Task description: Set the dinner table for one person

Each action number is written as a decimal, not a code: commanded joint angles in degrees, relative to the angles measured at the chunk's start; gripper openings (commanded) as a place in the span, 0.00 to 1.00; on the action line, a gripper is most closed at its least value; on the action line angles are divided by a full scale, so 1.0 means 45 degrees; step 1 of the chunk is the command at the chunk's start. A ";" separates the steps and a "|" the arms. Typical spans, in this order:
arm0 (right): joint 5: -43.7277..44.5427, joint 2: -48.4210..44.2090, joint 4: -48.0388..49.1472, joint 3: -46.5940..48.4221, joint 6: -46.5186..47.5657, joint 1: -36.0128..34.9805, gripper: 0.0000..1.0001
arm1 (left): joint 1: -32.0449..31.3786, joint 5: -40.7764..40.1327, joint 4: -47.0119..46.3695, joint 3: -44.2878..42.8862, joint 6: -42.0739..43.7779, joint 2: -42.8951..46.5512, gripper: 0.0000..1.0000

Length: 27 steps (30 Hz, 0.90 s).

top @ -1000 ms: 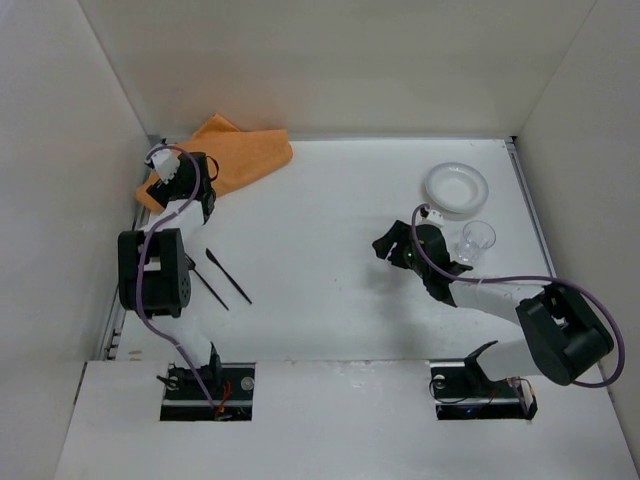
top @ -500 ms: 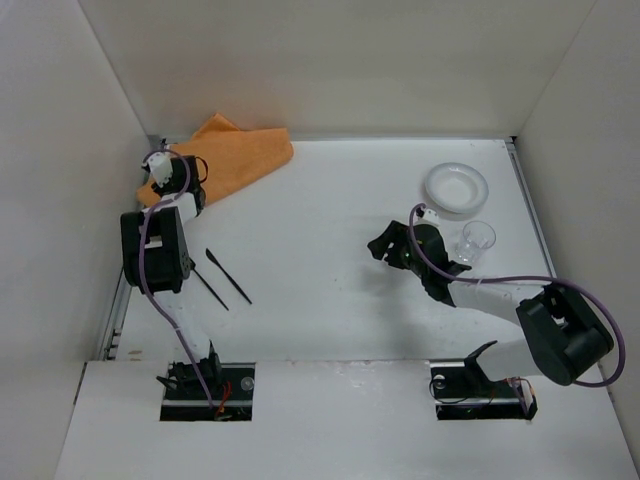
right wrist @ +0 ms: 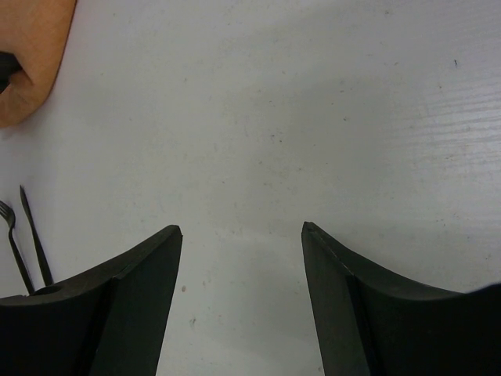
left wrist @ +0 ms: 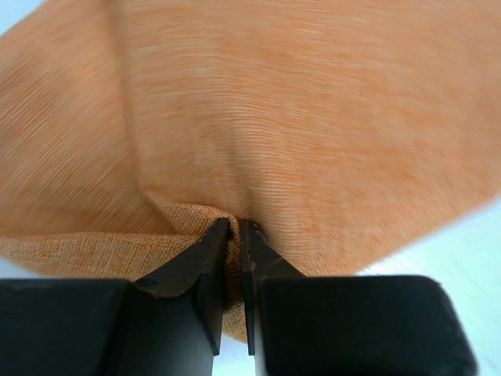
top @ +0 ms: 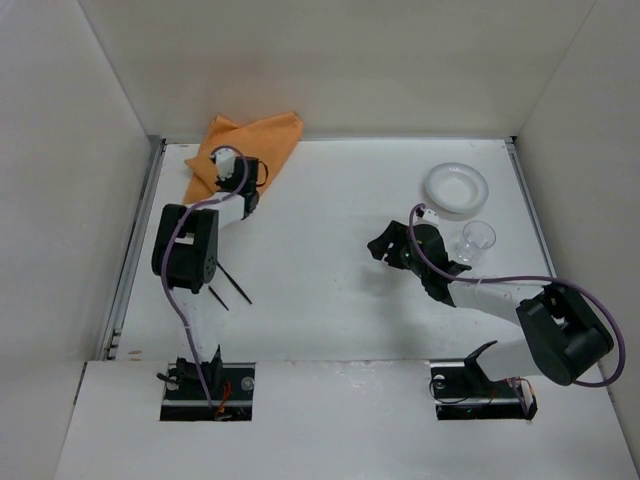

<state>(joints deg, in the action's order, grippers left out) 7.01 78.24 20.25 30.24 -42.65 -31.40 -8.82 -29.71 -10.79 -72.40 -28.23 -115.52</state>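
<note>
My left gripper (top: 238,168) is shut on a pinched fold of the orange cloth mat (top: 255,142) at the back left of the white dinner table (top: 330,210). In the left wrist view the two black fingers (left wrist: 235,229) squeeze a ridge of the orange weave (left wrist: 274,117), and the cloth fills almost the whole view. My right gripper (top: 385,246) hovers open over bare table right of centre, with nothing between its fingers (right wrist: 241,229). The cloth's corner (right wrist: 31,63) shows at the upper left of the right wrist view.
A white bowl-like plate (top: 456,187) sits at the back right, with a clear glass (top: 477,240) just in front of it, close to my right arm. A black fork (right wrist: 14,243) and knife (right wrist: 35,235) lie side by side near my left arm's elbow (top: 185,255). Metal rails line the table's sides.
My left gripper closed on the orange cloth and pulled it to the right, away from the left rail. The cloth now lies more bunched and upright. My right arm stayed put.
</note>
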 commanded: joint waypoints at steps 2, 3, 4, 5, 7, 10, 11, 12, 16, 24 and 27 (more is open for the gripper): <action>0.0026 -0.0335 0.0852 0.0116 -0.0111 0.0190 0.68 | -0.2518 0.1915 -0.0845 -0.1486 -0.0758 -0.0576 0.08; 0.0083 -0.0451 0.0871 0.0058 -0.0111 0.0190 0.68 | -0.2870 0.1993 -0.0826 -0.1682 -0.0836 -0.0713 0.08; 0.0123 -0.0568 0.0910 0.0000 -0.0092 0.0248 0.68 | -0.3338 0.2013 -0.0748 -0.1916 -0.1010 -0.0869 0.07; 0.0220 -0.0666 0.0910 -0.0059 -0.0092 0.0346 0.68 | -0.3787 0.1975 -0.0728 -0.2054 -0.1283 -0.0987 0.07; 0.0279 -0.0900 0.0871 -0.0196 -0.0111 0.0599 0.68 | -0.4608 0.1877 -0.0728 -0.2211 -0.1849 -0.1104 0.07; 0.0337 -0.1291 0.0890 -0.0410 -0.0131 0.0873 0.68 | -0.5663 0.1410 -0.0650 -0.2270 -0.3019 -0.1028 0.08; 0.0376 -0.1370 0.0891 -0.0450 -0.0150 0.0932 0.68 | -0.5937 0.1176 -0.0631 -0.2251 -0.3565 -0.0930 0.10; 0.0416 -0.1409 0.0871 -0.0470 -0.0170 0.0952 0.68 | -0.6192 0.1038 -0.0611 -0.2251 -0.4035 -0.0852 0.12; 0.0474 -0.1565 0.0851 -0.0528 -0.0170 0.0972 0.68 | -0.6974 0.1154 -0.0611 -0.2329 -0.4938 -0.0442 0.26; 0.0611 -0.1859 0.0774 -0.0587 -0.0170 0.0914 0.68 | -0.6508 -0.1033 -0.1469 0.1726 -0.6107 0.3012 0.60; 0.0553 -0.1703 0.0793 -0.0470 -0.0112 0.0913 0.55 | -0.6001 -0.0995 -0.2073 0.3505 -0.7160 0.3737 0.62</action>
<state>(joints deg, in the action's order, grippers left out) 8.62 71.00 21.08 27.90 -43.27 -27.33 -38.02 -30.57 -16.12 -62.37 -54.11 -102.28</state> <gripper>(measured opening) 0.577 0.617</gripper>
